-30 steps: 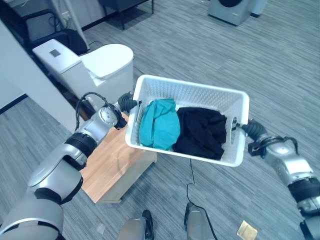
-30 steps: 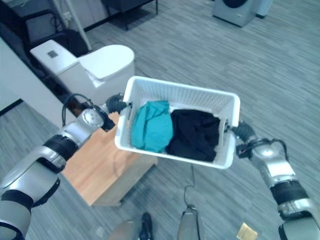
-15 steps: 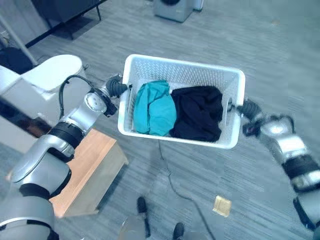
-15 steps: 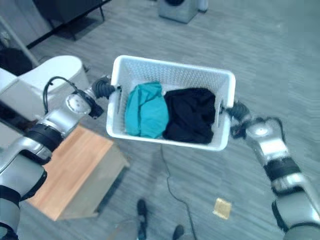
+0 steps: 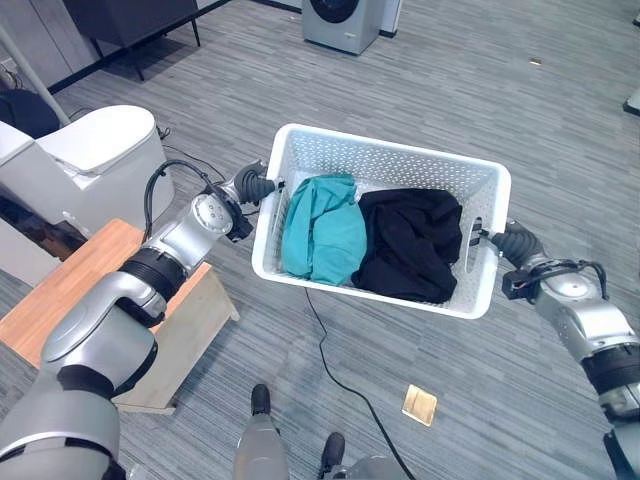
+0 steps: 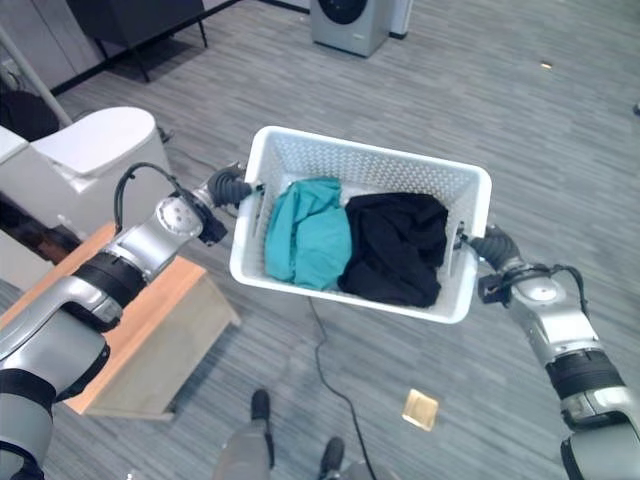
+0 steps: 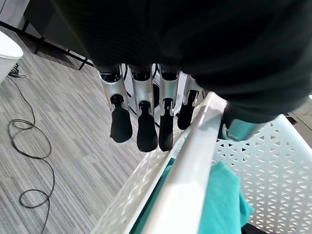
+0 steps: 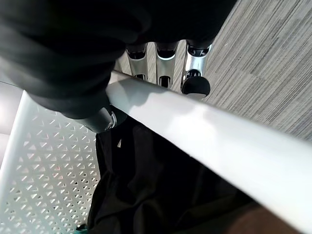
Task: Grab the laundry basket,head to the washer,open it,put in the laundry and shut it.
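The laundry basket (image 5: pixel 380 235) is held in the air above the floor (image 5: pixel 480 100), between the two hands and clear of the counter (image 5: pixel 100 300) at the robot's left. The washer (image 5: pixel 345 20) stands well apart, at the far edge of the floor.

**Hand state**
- Left hand (image 7: pixel 141 122): clamped on the basket's left short rim. In the left wrist view the fingers hang down the outside of the wall while the thumb sits on the inner side.
- Right hand (image 5: pixel 515 243): clamped on the opposite short rim. In the right wrist view the fingers pass behind the rim bar and the thumb presses the wall from inside.

**Load**
- A teal garment (image 5: pixel 320 230) lies in the basket's left half and a black garment (image 5: pixel 410 245) in the right half, touching one another. Both sit below the rim.

**Hazards (judgement)**
- The hold relies on a pinch at each narrow rim. If the arms spread or close unevenly during walking, one rim may slip free and the basket would drop at that end.
- Tilting the basket could spill the garments.
- A black cord (image 5: pixel 340 365) crosses the floor beneath the basket, and a small tan square (image 5: pixel 419 404) lies near it. Either may catch a foot.
- The counter corner is near the left arm and may be struck on turning.
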Available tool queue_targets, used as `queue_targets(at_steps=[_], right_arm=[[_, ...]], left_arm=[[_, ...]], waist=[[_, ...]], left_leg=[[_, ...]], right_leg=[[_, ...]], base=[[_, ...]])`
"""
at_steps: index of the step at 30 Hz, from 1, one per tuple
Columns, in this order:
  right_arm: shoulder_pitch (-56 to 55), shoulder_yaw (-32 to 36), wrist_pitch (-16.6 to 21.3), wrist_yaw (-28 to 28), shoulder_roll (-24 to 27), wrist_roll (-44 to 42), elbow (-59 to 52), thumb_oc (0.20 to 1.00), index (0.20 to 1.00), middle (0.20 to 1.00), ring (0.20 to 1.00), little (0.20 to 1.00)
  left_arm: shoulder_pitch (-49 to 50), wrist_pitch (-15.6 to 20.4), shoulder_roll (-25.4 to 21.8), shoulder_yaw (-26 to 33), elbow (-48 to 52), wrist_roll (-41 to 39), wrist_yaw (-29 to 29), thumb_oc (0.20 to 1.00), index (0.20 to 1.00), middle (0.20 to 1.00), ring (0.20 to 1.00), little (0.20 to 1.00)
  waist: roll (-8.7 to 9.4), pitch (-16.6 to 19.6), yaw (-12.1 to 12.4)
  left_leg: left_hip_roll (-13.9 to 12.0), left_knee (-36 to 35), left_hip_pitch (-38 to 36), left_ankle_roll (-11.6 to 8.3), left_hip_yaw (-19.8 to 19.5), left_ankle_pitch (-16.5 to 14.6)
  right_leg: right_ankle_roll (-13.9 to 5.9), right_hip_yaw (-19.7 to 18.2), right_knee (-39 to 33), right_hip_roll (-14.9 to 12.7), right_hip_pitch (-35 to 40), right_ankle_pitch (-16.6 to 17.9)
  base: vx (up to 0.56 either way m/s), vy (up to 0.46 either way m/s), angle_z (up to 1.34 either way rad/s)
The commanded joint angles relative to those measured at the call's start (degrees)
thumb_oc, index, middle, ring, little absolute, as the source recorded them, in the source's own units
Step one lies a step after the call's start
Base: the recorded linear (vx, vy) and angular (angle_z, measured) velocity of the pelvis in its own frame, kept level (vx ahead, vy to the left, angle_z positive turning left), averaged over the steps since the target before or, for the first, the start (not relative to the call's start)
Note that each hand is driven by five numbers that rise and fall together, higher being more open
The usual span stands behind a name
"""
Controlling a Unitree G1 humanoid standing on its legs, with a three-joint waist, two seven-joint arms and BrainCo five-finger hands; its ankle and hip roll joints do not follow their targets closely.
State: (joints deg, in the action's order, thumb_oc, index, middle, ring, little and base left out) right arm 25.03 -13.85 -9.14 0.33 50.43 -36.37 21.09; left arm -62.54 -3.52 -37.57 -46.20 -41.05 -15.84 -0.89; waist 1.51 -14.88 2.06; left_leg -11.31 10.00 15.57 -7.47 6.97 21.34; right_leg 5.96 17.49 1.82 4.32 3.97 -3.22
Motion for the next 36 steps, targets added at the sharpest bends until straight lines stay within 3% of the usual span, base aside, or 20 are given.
queue_targets(at_steps=[1,2,4,6,10,12,14,15,16,17,18,19,21,22,25,28,29,31,33,36], right_arm=[[0.99,5.27,3.43,-0.88,6.23,-2.47,-0.36,0.2,0.2,0.2,0.2,0.2],[1.19,5.07,3.44,-0.89,6.23,-2.49,-0.28,0.2,0.2,0.2,0.2,0.2],[3.29,1.9,3.27,-0.29,3.97,-2.53,0.23,0.2,0.2,0.2,0.2,0.2],[5.47,-0.38,3.48,-0.14,2.13,-2.54,2.0,0.2,0.2,0.2,0.2,0.2],[6.05,-1.81,2.96,0.27,-0.93,-1.7,2.73,0.2,0.2,0.2,0.2,0.2],[5.37,-1.51,2.63,0.36,-1.39,-1.38,2.16,0.2,0.2,0.2,0.2,0.2],[3.26,-0.6,3.1,0.82,-3.93,-1.38,0.73,0.2,0.2,0.2,0.2,0.2],[2.97,-0.41,3.15,1.04,-4.88,-1.04,0.59,0.2,0.2,0.2,0.2,0.2],[2.98,-0.41,3.14,1.04,-4.87,-1.03,0.59,0.2,0.2,0.2,0.2,0.2],[3.17,0.03,2.47,1.44,-5.82,0.58,0.5,0.2,0.2,0.2,0.2,0.2],[3.2,0.01,2.46,1.44,-5.78,0.58,0.5,0.2,0.2,0.2,0.2,0.2],[3.54,0.09,2.16,1.62,-5.85,1.73,0.48,0.2,0.2,0.2,0.2,0.2],[4.8,0.18,2.44,1.22,-5.82,2.47,1.73,0.2,0.2,0.2,0.2,0.2],[4.98,0.78,2.15,1.05,-4.98,3.01,2.55,0.2,0.2,0.2,0.2,0.2],[5.24,1.18,1.75,0.68,-3.0,2.69,4.63,0.2,0.2,0.2,0.2,0.2],[5.61,0.4,1.74,0.73,-1.98,2.16,5.47,0.2,0.2,0.2,0.2,0.2],[5.96,-0.06,1.09,1.27,-1.35,2.2,5.37,0.2,0.2,0.2,0.2,0.2],[6.49,-0.55,0.71,2.03,-0.94,2.72,5.15,0.2,0.2,0.2,0.2,0.2],[6.96,-1.19,0.31,2.86,-0.73,3.63,4.92,0.2,0.2,0.2,0.2,0.2],[7.8,-2.03,0.05,3.15,-0.5,3.42,4.7,0.2,0.2,0.2,0.2,0.2]], left_arm=[[-2.1,1.72,-9.09,9.38,-5.46,-1.87,2.54,0.2,0.2,0.2,0.2,0.2],[-1.99,1.7,-9.18,9.52,-5.39,-1.86,2.54,0.2,0.2,0.2,0.2,0.2],[0.42,1.69,-12.28,10.58,-3.73,-2.41,2.21,0.2,0.2,0.2,0.2,0.2],[2.32,1.81,-13.9,11.69,-3.95,-2.74,2.14,0.2,0.2,0.2,0.2,0.2],[6.22,1.86,-15.64,14.85,-2.49,-3.86,2.04,0.2,0.2,0.2,0.2,0.2],[6.42,1.64,-16.05,14.98,-1.83,-3.74,2.21,0.2,0.2,0.2,0.2,0.2],[5.64,1.68,-15.61,13.46,-1.53,-3.39,2.28,0.2,0.2,0.2,0.2,0.2],[6.2,1.76,-15.16,13.5,-1.29,-3.17,2.39,0.2,0.2,0.2,0.2,0.2],[6.22,1.75,-15.16,13.52,-1.28,-3.17,2.4,0.2,0.2,0.2,0.2,0.2],[6.58,1.47,-14.05,13.63,-0.93,-2.37,2.34,0.2,0.2,0.2,0.2,0.2],[6.61,1.46,-14.04,13.7,-0.91,-2.36,2.34,0.2,0.2,0.2,0.2,0.2],[6.75,1.37,-13.62,13.71,-0.73,-2.1,2.34,0.2,0.2,0.2,0.2,0.2],[6.07,1.23,-12.51,13.62,-1.49,-1.91,2.58,0.2,0.2,0.2,0.2,0.2],[5.85,1.06,-11.61,13.21,-1.8,-1.9,2.56,0.2,0.2,0.2,0.2,0.2],[3.71,1.14,-10.94,11.67,-2.44,-2.5,1.76,0.2,0.2,0.2,0.2,0.2],[1.96,1.4,-10.18,10.82,-4.01,-2.92,1.71,0.2,0.2,0.2,0.2,0.2],[1.77,1.67,-10.17,11.12,-5.03,-2.64,1.94,0.2,0.2,0.2,0.2,0.2],[1.37,2.0,-10.35,11.0,-6.11,-1.75,1.68,0.2,0.2,0.2,0.2,0.2],[1.91,2.18,-11.06,11.33,-7.14,-1.43,1.34,0.2,0.2,0.2,0.2,0.2],[1.38,2.42,-11.04,10.77,-8.57,-2.33,1.29,0.2,0.2,0.2,0.2,0.2]], waist=[[0.21,1.66,4.69],[0.22,1.78,4.6],[-0.53,2.82,7.98],[-0.44,3.53,9.84],[0.16,4.62,10.76],[0.47,5.58,10.83],[4.54,7.09,10.59],[4.82,6.94,10.28],[4.64,7.11,10.41],[3.27,6.43,8.79],[3.01,6.59,8.88],[1.43,6.17,7.93],[-0.73,5.27,5.84],[-1.9,4.74,3.48],[-2.35,4.55,-0.41],[-2.26,4.17,-2.05],[-2.23,4.25,-3.14],[-3.06,4.02,-4.26],[-3.89,4.3,-5.47],[-3.21,5.83,-5.8]], left_leg=[[8.75,7.6,2.87,3.93,-3.98,-21.07],[8.77,7.31,2.91,3.96,-3.93,-20.8],[11.02,0.05,4.52,4.11,-3.61,-17.13],[12.52,-4.15,5.83,4.27,-4.04,-16.11],[12.44,-3.43,7.68,5.03,1.13,-14.97],[12.54,-3.96,6.28,5.91,0.72,-14.05],[15.85,-3.62,3.68,8.05,-1.05,-14.45],[15.74,-3.63,2.37,8.57,-0.57,-15.5],[15.46,-3.68,2.54,8.52,-0.53,-15.37],[14.03,-3.77,-1.4,9.67,-0.12,-17.64],[13.72,-3.82,-1.23,9.62,-0.13,-17.5],[12.46,-4.31,-3.34,10.13,-1.0,-18.15],[11.97,-6.0,-7.75,10.68,-2.43,-19.24],[12.21,-6.98,-11.06,10.34,-4.44,-20.1],[13.05,-7.26,-15.91,9.21,-9.5,-23.13],[13.86,-6.61,-18.88,8.82,-12.62,-26.25],[14.4,-7.23,-22.22,8.62,-15.26,-28.66],[13.7,-7.81,-26.23,8.61,-17.19,-31.01],[12.43,-7.8,-29.91,8.19,-17.77,-33.01],[11.23,-5.38,-32.39,7.15,-18.05,-33.52]], right_leg=[[-9.56,-7.99,-1.01,-4.03,4.31,-4.83],[-9.57,-8.01,-1.0,-4.06,4.12,-4.74],[-9.54,-10.45,-0.43,-2.13,6.52,-6.79],[-9.48,-12.27,0.37,-1.26,8.06,-8.12],[-9.3,-15.88,1.27,-0.67,11.48,-10.09],[-9.17,-16.36,2.02,-0.61,11.83,-10.61],[-13.77,-16.01,12.11,-2.46,10.53,-2.7],[-16.41,-15.44,18.28,-3.26,8.15,2.0],[-16.36,-15.59,18.2,-3.03,7.92,2.23],[-19.92,-13.13,32.09,-5.3,3.05,9.75],[-19.85,-13.2,31.96,-5.01,2.83,10.01],[-19.46,-12.39,37.48,-5.22,-0.08,10.84],[-18.33,-9.83,45.24,-6.83,-6.98,6.93],[-16.58,-9.02,42.43,-8.32,-11.27,3.35],[-14.04,-13.95,26.56,-5.95,-15.87,-1.33],[-14.14,-19.54,12.39,-5.25,-17.68,0.87],[-15.55,-23.05,4.06,-6.33,-21.8,5.3],[-16.88,-22.94,-2.09,-7.08,-25.22,8.37],[-17.39,-21.92,-2.39,-7.35,-26.94,9.26],[-16.84,-20.11,-1.63,-8.74,-23.34,12.03]], base=[[0.12,-0.021,-0.34],[0.21,-0.045,-0.9],[0.42,-0.045,-1.24],[0.49,-0.032,-0.8],[0.45,0.011,-0.6],[0.46,0.038,-0.24],[0.61,0.029,-0.05],[0.27,0.034,0.04],[0.45,0.083,0.08],[0.31,0.063,0.0],[0.47,0.104,0.07],[0.25,0.077,0.35],[0.48,0.069,0.52],[0.59,-0.034,0.39],[0.54,-0.151,0.79],[0.4,-0.142,0.8],[0.71,-0.211,0.7],[0.61,-0.163,0.46],[0.56,-0.18,0.35],[0.54,-0.248,0.15]])
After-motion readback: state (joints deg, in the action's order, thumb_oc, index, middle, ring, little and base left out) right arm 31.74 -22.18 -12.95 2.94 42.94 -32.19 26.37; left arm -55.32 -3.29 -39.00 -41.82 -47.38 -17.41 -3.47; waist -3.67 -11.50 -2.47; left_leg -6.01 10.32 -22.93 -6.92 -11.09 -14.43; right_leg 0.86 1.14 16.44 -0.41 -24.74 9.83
